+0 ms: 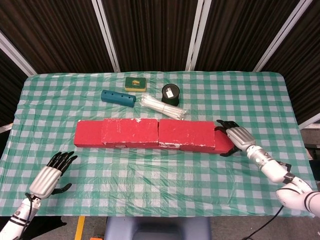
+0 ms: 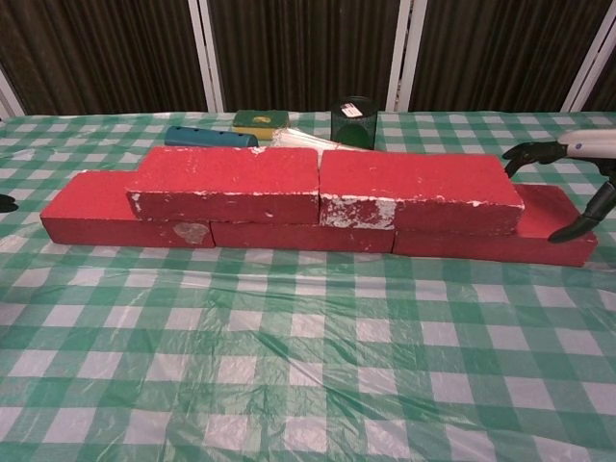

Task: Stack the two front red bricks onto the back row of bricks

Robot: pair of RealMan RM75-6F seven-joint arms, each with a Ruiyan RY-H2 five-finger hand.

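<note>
Nearest the camera, at the lower left of the head view, the left hand [image 1: 48, 176] hovers over the checked worktop [image 1: 160, 185] with its fingers spread and nothing in them, well apart from the bricks. At the right middle of that view the right hand [image 1: 235, 137] sits at the right end of the brick wall, so it is by far the nearer hand. Its fingers [image 2: 528, 151] are parted at the right end of the top right brick, thumb low in front and the others reaching towards it; whether they actually press on it I cannot tell, and nothing is lifted. The bricks run left to right across the middle of the frame, long axes in one line, and they lie to the left of the right hand. The two upper bricks, the left top brick [image 1: 130, 131] and the right top brick [image 1: 187, 133], already rest end to end on the lower row, so the stacking looks done and any coming move is probably a nudge along that long axis. Beyond the wall, in the upper middle, lie a teal block [image 1: 118, 97], a bundle of white sticks [image 1: 162, 106], a dark cup [image 1: 170, 93] and a green sponge [image 1: 135, 83].
</note>
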